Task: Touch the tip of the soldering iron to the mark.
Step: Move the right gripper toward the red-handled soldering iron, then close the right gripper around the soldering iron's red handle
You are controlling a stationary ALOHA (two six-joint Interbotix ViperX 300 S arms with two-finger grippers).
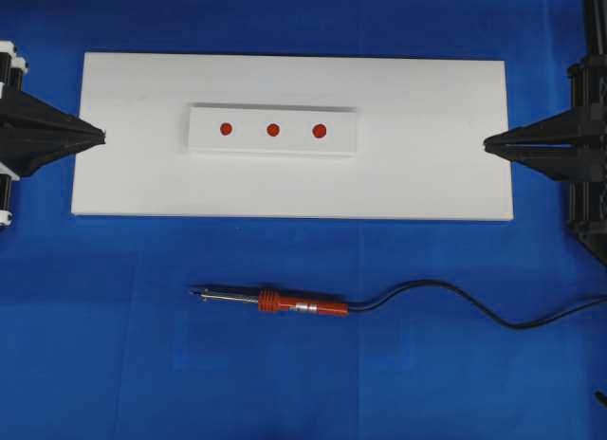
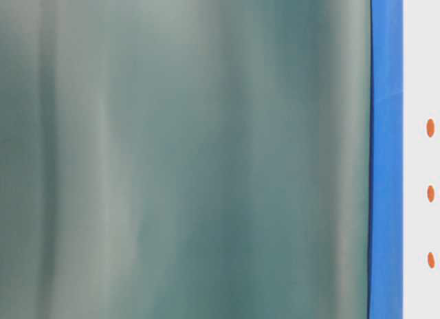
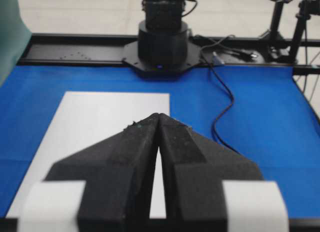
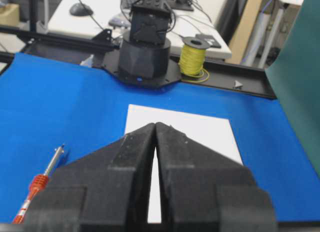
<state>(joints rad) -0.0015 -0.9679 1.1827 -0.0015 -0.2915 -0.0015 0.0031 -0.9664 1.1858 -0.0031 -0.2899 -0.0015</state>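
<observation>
Fingers of both grippers clenched on nothing; green blur hides most of the table-level view.

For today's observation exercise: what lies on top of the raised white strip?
Three red dots in a row on the raised white strip; the mark is the rightmost overhead. Nothing covers them.

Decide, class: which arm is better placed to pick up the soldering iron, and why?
Probably the right. The soldering iron lies on the blue cloth with its handle and cord toward the right gripper, and it shows in that wrist's view. The left gripper faces the tip. Both are shut and empty.
</observation>
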